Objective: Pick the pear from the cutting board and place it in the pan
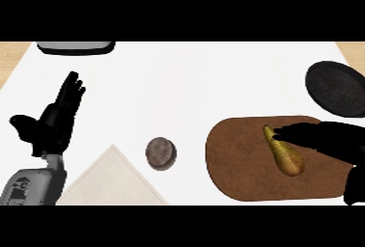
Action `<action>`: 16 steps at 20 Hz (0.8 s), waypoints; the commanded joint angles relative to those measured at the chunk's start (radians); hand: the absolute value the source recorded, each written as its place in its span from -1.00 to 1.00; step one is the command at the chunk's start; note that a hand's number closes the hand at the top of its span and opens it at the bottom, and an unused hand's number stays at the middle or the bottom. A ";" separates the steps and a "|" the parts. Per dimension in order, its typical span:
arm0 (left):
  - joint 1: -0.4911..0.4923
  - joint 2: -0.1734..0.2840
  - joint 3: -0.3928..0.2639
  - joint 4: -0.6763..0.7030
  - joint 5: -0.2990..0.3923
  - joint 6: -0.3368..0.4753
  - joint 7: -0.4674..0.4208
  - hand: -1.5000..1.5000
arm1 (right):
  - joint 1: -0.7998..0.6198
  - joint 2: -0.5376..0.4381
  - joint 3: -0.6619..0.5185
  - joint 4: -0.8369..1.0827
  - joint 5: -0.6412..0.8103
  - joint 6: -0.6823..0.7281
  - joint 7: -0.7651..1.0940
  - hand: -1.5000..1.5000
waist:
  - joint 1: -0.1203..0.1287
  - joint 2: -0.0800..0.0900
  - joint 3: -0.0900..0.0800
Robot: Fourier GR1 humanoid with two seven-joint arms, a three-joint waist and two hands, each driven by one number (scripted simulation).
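A yellow-brown pear (285, 155) lies on the brown cutting board (239, 169) at the right of the counter, its narrow end pointing away from me. My right hand (329, 140) comes in from the right edge, open, with its fingers stretched over the pear's upper part; they do not curl round it. The black pan (336, 89) sits at the far right, beyond the board. My left hand (53, 123) rests open at the left, fingers up, far from the pear.
A small brown round object (161, 153) lies just left of the board. A beige cloth (110, 181) lies at the front left. A grey object (76, 47) sits at the far left edge of the white counter (192, 82).
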 commanded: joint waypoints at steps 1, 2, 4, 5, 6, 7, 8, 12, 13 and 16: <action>-0.040 -0.014 0.006 0.018 -0.025 0.008 0.020 0.00 | 0.006 0.012 -0.010 -0.007 0.053 0.062 -0.040 -1.00 | -0.003 0.000 0.000; -0.062 0.012 0.027 0.021 0.002 -0.016 0.046 0.00 | -0.011 0.053 0.052 0.067 0.083 0.015 -0.057 -1.00 | 0.002 0.001 0.000; -0.023 -0.022 0.026 0.057 -0.014 -0.012 -0.036 0.00 | -0.002 0.086 0.042 0.047 0.106 0.015 -0.038 -1.00 | -0.001 0.001 0.000; -0.052 -0.038 0.022 0.098 -0.029 0.002 -0.062 0.00 | -0.021 0.061 -0.011 -0.003 0.053 0.093 -0.025 -1.00 | -0.004 0.000 0.000; 0.017 -0.007 0.044 0.041 -0.001 -0.038 -0.060 0.00 | -0.006 0.111 0.044 0.028 0.116 0.030 -0.005 -1.00 | 0.001 0.000 0.000; 0.072 -0.029 -0.012 -0.100 -0.028 -0.005 0.034 0.00 | 0.040 0.052 0.037 -0.027 0.120 0.037 -0.014 -1.00 | 0.001 -0.002 0.000; 0.006 0.004 0.023 -0.079 -0.011 -0.023 0.081 0.00 | -0.039 0.102 0.047 0.045 0.143 0.044 -0.011 -1.00 | 0.004 0.000 0.000; -0.076 -0.022 0.055 0.139 -0.016 -0.044 -0.068 0.00 | -0.003 0.070 0.049 0.075 0.184 0.011 -0.093 -1.00 | -0.005 0.002 0.000; -0.053 -0.007 0.049 0.030 -0.016 -0.032 0.031 0.00 | 0.012 0.126 0.103 0.074 0.222 -0.004 -0.039 -1.00 | 0.000 0.000 0.000; -0.047 0.000 0.064 0.065 -0.019 -0.049 -0.009 0.00 | 0.029 0.098 0.111 0.164 0.272 -0.085 -0.135 -1.00 | 0.000 0.001 0.000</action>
